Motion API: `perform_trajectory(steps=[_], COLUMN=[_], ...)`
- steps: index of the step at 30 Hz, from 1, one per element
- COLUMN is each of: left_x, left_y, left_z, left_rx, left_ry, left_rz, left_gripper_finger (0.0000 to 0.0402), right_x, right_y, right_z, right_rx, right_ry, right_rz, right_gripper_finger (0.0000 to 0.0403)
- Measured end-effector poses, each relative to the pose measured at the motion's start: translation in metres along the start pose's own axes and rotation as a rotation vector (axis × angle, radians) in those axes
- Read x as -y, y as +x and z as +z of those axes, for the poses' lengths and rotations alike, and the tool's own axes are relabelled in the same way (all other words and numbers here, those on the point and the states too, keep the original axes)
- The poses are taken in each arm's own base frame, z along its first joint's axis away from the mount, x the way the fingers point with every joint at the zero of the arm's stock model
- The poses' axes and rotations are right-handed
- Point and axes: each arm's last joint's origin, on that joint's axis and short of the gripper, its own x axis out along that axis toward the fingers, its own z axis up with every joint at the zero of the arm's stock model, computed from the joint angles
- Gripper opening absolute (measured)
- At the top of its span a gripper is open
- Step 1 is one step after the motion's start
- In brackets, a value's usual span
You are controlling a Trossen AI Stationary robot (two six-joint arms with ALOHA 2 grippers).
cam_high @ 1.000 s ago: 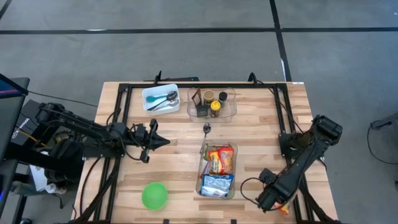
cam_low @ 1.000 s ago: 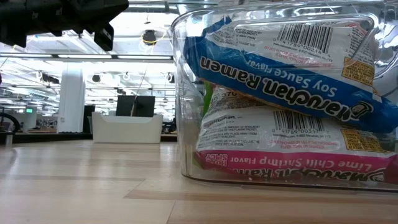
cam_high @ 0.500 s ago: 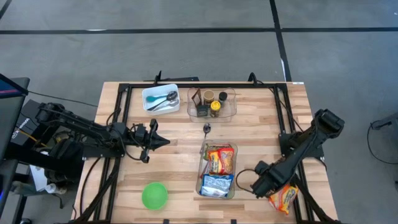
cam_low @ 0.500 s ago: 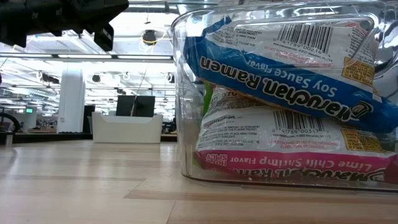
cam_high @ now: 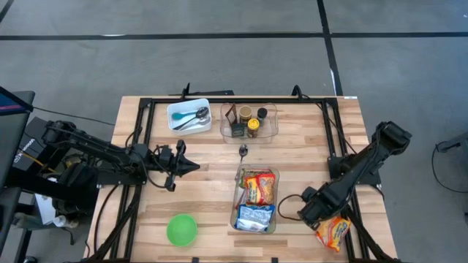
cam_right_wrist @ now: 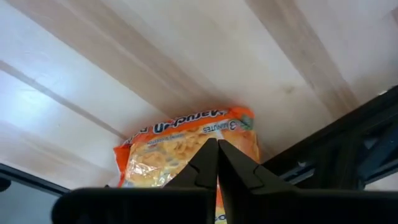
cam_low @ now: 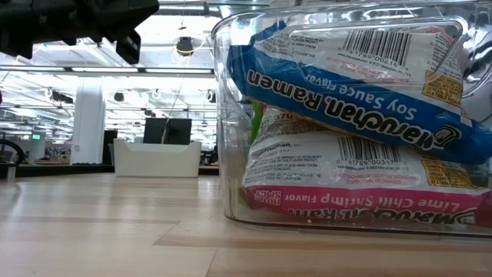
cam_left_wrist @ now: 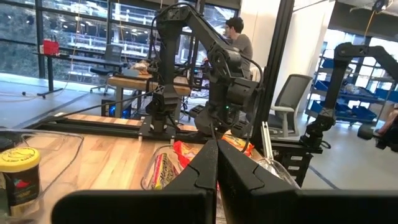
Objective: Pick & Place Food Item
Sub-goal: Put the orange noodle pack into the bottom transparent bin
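One orange ramen packet (cam_high: pixel 333 232) lies flat on the worktop (cam_high: pixel 205 197) near its front right corner, just outside the clear bin (cam_high: pixel 256 200) that holds the other packets. The right gripper (cam_high: pixel 313 212) stands between bin and packet, its fingers closed and empty; the packet lies just beyond the fingertips, toward the worktop's edge. In the right wrist view the packet (cam_right_wrist: pixel 189 152) sits directly ahead of the closed fingers (cam_right_wrist: pixel 211 168), apart from them. Its long axis appears to run diagonally toward the corner, though this is hard to judge. The right arm is clearly the nearer. The left gripper (cam_high: pixel 191 166), fingers closed and empty, waits well apart at the left.
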Motion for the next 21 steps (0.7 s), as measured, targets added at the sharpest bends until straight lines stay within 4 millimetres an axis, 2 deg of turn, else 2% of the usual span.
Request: perform_trajectory(steps=[7,21], left_x=[0.000,0.000], left_y=[0.000,0.000], left_z=[0.000,0.000], left_rx=[0.000,-0.001], left_ry=[-0.038,-0.038], left_rz=[0.000,0.000], left_gripper_finger=[0.0000,0.0000], right_x=[0.001,0.003], right_y=[0.002,0.005], right_z=[0.000,-0.010], right_rx=[-0.005,-0.002], right_ry=[0.002,0.089], right_rz=[-0.005,-0.032], right_gripper_finger=[0.0024,0.0128])
